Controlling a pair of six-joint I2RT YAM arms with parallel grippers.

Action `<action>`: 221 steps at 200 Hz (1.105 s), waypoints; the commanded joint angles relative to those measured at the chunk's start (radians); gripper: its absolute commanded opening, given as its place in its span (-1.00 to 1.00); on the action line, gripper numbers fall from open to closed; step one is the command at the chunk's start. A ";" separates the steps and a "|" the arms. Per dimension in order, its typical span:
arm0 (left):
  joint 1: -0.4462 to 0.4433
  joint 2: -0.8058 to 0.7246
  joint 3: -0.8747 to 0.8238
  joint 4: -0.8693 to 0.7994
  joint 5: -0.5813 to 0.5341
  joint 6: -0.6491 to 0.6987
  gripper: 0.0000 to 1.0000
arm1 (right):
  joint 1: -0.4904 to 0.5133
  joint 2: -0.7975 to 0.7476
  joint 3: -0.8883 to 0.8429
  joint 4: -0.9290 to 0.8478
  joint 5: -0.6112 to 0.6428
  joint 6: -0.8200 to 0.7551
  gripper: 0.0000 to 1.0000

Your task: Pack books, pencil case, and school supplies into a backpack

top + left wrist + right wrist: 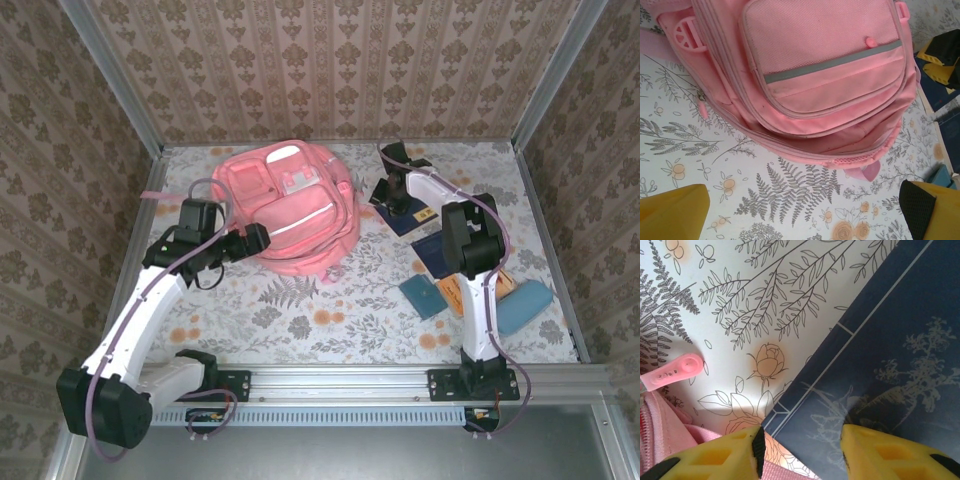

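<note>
The salmon-pink backpack [295, 205] lies at the back left of the floral table, front pockets up [815, 75]. My left gripper [262, 238] stands open just short of its lower edge, nothing between the fingers [802, 215]. My right gripper [393, 190] is down at a dark navy book [412, 220] right of the backpack. Its yellow fingers [715, 455] stand apart astride the book's corner [890, 355]. A second navy book [435, 252], a small teal book [422, 296], a thin orange one [507, 284] and the light blue pencil case [525, 305] lie near the right arm.
A pink zip pull [675, 371] and backpack fabric [660, 435] lie close to the right gripper's left finger. Patterned walls [330, 70] enclose the table on three sides. A metal rail [340, 380] runs along the front edge.
</note>
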 commanded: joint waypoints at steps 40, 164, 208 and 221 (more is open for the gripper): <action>-0.038 -0.007 -0.006 0.016 0.006 -0.055 1.00 | 0.046 -0.189 -0.369 -0.037 -0.157 -0.075 -0.05; -0.211 0.178 0.091 0.121 -0.077 -0.074 1.00 | 0.330 -0.648 -0.815 0.138 -0.258 -0.019 -0.09; -0.335 0.288 0.147 0.146 -0.085 -0.121 1.00 | 0.246 -0.805 -0.818 -0.020 -0.026 -0.008 0.19; -0.374 0.323 0.155 0.159 -0.082 -0.151 0.98 | 0.209 -0.825 -0.850 -0.009 -0.048 0.002 0.19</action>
